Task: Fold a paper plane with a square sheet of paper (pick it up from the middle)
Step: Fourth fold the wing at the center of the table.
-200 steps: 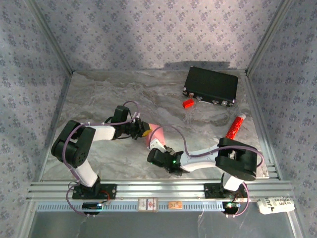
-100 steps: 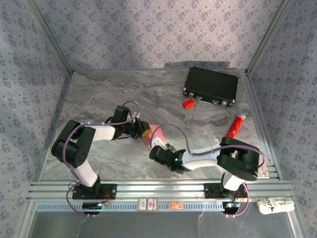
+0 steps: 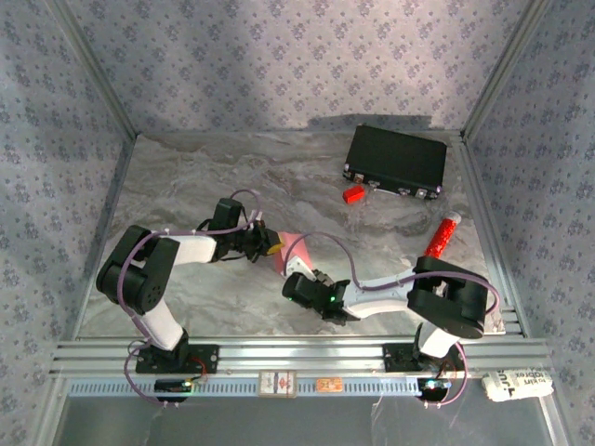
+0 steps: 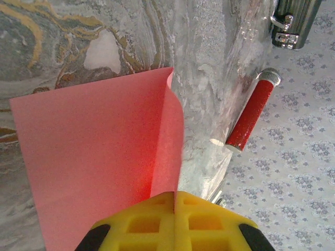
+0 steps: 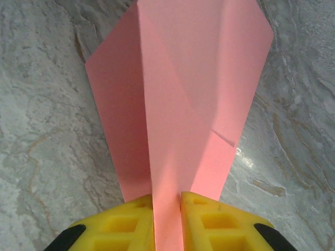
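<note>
The left fingers (image 4: 136, 226) are pinched tight on the pink paper (image 4: 89, 151). The right fingers (image 5: 214, 225) are still part open around its other end, near the middle of the counter (image 3: 204, 177). If they pull apart once both grip it, the thin paper could rip or slip out.

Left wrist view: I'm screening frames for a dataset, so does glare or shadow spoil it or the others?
Left wrist: glare streaks the marble table beside the sharp pink paper. Right wrist: the paper's folds shade each other softly; one small glint on the table. Top external: even light; the black case shadows the back wall.
</note>
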Tool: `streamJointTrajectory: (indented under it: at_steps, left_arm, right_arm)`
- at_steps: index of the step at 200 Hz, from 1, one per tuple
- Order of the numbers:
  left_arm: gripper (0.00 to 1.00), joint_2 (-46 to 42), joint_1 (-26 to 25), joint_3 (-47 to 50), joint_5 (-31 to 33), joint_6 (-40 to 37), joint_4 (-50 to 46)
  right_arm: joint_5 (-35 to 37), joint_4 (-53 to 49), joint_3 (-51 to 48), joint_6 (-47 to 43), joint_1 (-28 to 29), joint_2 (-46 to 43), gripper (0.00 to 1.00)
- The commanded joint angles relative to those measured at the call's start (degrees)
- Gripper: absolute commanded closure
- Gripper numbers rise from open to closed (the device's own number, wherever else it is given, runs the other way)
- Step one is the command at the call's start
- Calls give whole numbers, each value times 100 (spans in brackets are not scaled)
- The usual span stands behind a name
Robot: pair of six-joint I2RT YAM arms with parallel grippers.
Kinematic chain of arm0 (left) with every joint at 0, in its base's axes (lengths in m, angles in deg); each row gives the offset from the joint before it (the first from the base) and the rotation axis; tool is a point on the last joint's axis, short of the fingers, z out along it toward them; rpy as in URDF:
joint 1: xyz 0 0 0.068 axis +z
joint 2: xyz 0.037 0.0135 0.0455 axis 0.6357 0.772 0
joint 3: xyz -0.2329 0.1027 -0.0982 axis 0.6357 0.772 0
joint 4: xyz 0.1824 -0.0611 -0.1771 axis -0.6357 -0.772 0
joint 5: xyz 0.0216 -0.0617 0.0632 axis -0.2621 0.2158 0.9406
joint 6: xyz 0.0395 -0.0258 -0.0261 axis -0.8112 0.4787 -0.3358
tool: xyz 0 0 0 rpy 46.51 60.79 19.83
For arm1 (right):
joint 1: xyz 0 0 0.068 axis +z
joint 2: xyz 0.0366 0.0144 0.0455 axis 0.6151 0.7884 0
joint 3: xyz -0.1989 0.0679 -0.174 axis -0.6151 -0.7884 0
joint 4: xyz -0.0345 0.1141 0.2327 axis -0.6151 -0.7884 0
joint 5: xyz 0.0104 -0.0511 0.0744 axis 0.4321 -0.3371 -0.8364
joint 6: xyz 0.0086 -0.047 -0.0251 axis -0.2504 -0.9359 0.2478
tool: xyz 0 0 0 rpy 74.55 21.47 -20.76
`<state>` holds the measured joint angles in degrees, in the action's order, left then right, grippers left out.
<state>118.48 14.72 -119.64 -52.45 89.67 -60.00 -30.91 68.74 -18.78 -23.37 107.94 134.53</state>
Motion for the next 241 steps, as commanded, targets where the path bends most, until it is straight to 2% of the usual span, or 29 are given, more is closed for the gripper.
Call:
streamJointTrajectory:
  at_steps: [1,76,152,189,207,219,241]
  left_arm:
    - [98,-32,-23,59,66,-60,3]
    - [99,-40,-30,86,101,-59,-9]
    - [99,-5,-27,58,90,-67,-11]
    - [99,-5,-28,64,105,-56,-15]
    - [90,-20,-28,59,140,-53,-35]
    - [88,-36,-28,56,164,-52,-40]
    - [71,-109,-29,34,195,-44,-42]
  right_arm:
    - [184,-57,-99,143,-28,-171,79]
    - [245,5,-114,187,-45,-189,81]
    - [199,31,-81,145,-107,-112,77]
    - [94,66,-72,91,-142,-122,82]
    - [47,83,-99,81,-159,-194,85]
    - [-73,128,-134,77,-187,-240,87]
    - [-303,249,-203,137,-273,-301,90]
